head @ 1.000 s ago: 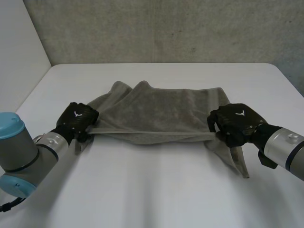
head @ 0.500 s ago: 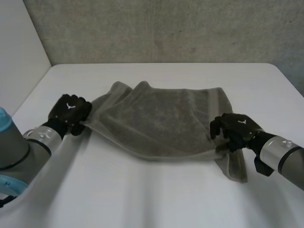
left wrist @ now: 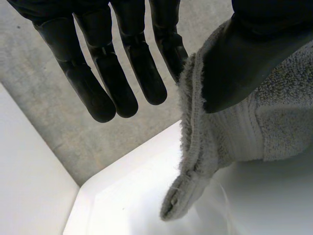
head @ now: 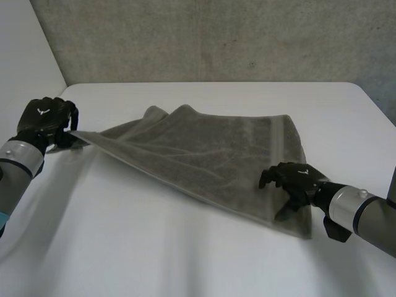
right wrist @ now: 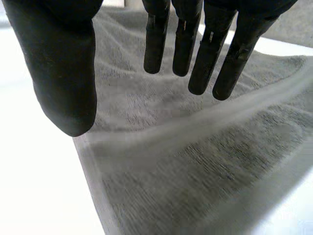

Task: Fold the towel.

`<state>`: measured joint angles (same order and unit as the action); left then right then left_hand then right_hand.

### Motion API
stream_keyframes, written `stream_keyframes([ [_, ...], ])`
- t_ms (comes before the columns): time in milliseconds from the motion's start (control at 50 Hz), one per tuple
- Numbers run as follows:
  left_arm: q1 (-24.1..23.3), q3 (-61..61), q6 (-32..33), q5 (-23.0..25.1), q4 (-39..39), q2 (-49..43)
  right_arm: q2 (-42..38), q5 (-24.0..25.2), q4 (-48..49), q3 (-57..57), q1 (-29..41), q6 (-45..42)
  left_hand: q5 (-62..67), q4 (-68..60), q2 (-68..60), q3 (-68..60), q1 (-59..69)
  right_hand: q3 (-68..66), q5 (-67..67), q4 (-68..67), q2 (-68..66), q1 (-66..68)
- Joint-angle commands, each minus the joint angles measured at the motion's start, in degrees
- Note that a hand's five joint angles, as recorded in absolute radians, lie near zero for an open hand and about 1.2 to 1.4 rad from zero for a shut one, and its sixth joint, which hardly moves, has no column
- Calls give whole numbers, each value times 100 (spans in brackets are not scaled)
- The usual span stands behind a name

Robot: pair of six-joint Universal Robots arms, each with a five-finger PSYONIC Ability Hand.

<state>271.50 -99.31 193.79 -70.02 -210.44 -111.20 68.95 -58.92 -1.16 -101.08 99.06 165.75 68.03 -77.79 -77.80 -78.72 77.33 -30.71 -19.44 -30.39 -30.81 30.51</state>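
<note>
Towel (head: 204, 154): lying on table (head: 185, 260), rumpled along far edge, 1 corner raised off it.
Left hand (head: 44, 120): pinching that corner between thumb and straight fingers, holding it taut.
Right hand (head: 294, 179): hovering over near right corner, fingers straight and spread, gripping nothing.
Doing it well: likely pinching right corner first, then carrying both corners across level.

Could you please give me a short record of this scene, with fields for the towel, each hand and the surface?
towel: grey towel lying mostly flat, rumpled along its far left edge, with its left corner lifted and drawn out sideways
left hand: left hand pinches that lifted corner between thumb and a finger, raised near the table's left side
right hand: right hand has straight fingers over the towel's near right corner and grips nothing
surface: white table
task state: no neat fold made yet
</note>
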Motion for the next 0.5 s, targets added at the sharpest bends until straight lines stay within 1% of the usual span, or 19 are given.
stream_keyframes([
  [20, 17, 26, -25, -99, 47, -7, -66, -444, -227, 27, 16, -788, 197, -221, -220, -128, 267, 78, -50, 46, 88, -58],
  [140, 26, 17, -34, -99, 73, -7, -215, -603, -359, 45, 175, -1044, 197, -221, -220, -128, 267, 61, -66, 29, 71, -41],
  [400, 26, -1, -34, -99, 73, -25, -338, -472, -350, -8, 245, -1071, 197, -221, -220, -128, 267, 78, -49, 46, 88, -58],
  [500, 26, -10, -34, -108, 73, -33, -365, -507, -271, -43, 298, -1097, 197, -221, -220, -128, 267, -73, -200, -104, -62, 93],
])
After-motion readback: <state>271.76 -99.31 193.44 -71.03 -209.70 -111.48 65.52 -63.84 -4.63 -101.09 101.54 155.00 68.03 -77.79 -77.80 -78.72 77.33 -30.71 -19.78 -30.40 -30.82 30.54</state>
